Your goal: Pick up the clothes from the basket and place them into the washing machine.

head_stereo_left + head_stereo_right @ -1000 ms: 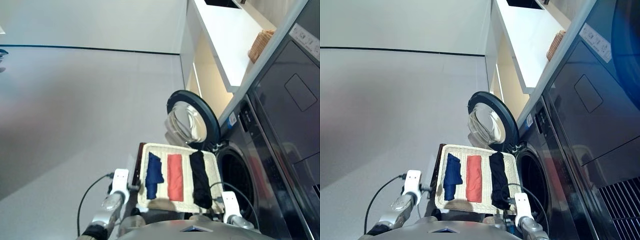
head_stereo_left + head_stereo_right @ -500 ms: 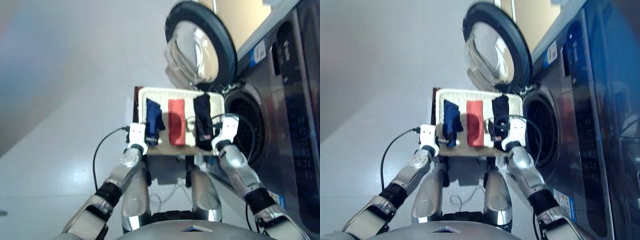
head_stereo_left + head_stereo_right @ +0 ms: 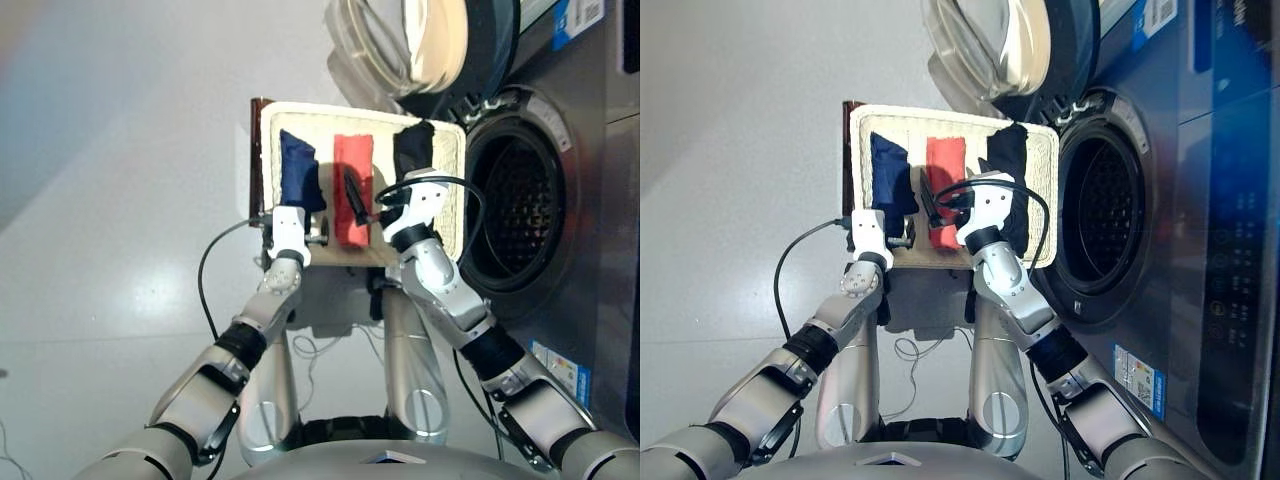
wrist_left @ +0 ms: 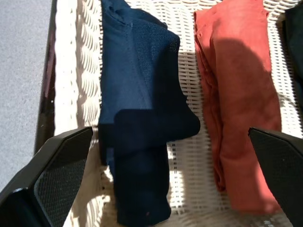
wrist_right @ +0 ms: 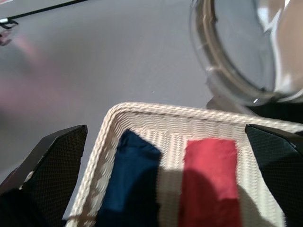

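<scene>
Grey floor beside washing machine (image 3: 520, 190), door swung wide, both pincers spread over basket (image 3: 452, 190) near rim

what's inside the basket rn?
The basket holds three folded pieces side by side: a navy cloth, a red-orange cloth and a black cloth. The right gripper hangs over the red one, open, and the arm covers the near end of the black one.

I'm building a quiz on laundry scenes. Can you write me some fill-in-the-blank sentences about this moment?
1. The cloth between the navy blue garment and the black garment is ____.
2. The clothes lie in a woven ____.
3. The washing machine door stands ____.
4. The left gripper is ____.

Missing words: red-orange; basket; open; open
</scene>
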`<state>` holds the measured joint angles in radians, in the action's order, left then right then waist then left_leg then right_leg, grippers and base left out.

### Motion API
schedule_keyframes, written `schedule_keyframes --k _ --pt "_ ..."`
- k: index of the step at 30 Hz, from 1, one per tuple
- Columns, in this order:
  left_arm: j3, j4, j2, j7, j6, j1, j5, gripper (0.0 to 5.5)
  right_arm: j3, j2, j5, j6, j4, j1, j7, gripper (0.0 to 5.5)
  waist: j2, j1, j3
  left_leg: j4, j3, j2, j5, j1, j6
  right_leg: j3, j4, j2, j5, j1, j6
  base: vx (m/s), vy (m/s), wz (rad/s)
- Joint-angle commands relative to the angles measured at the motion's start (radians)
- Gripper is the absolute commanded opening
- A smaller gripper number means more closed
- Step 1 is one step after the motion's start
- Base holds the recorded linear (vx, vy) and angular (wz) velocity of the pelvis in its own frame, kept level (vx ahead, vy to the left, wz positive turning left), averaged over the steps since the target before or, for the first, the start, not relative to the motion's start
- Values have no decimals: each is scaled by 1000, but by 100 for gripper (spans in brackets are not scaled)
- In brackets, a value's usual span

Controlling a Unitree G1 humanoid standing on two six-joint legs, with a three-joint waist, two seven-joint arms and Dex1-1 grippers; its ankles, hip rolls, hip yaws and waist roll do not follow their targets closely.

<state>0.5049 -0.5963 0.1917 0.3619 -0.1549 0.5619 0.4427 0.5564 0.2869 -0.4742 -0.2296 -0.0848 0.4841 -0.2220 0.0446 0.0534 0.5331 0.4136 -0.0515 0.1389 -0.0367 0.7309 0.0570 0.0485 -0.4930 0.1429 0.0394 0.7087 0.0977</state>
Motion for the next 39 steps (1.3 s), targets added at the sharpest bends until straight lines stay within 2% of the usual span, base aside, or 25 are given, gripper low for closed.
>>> schedule_keyframes --k 1,14,19,20,28,39 --pt "38 11 -29 37 -53 76 -15 550 -14 -31 51 -71 127 63 -12 550 8 9 -13 74 19 0 95 16 27 -2 -79 32 32 79 17 0 0 0" --pt "-4 -124 -37 106 -59 208 19 550 47 -35 18 -90 150 117 5 550 29 32 -13 127 20 9 96 144 31 -25 -117 21 26 211 16 -12 3 -4" --pt "-13 -171 -32 118 -54 266 30 550 61 -34 -6 -97 178 131 16 550 34 42 -13 141 23 6 94 182 31 -29 -123 21 21 246 18 11 1 -3" --pt "-14 -182 -32 120 -54 268 31 550 67 -35 -14 -100 186 126 20 550 35 44 -13 160 27 9 131 168 37 -30 -141 21 55 232 23 66 5 -16" --pt "-15 -238 -31 120 -48 328 53 550 98 -19 -50 -106 234 135 46 550 40 52 -13 178 32 5 131 215 36 -40 -145 18 46 273 23 8 0 -1" --pt "-30 -328 -32 106 -32 356 112 550 113 6 -76 -102 253 130 52 550 45 58 -13 201 36 1 136 244 36 -49 -154 14 47 297 21 0 0 0"
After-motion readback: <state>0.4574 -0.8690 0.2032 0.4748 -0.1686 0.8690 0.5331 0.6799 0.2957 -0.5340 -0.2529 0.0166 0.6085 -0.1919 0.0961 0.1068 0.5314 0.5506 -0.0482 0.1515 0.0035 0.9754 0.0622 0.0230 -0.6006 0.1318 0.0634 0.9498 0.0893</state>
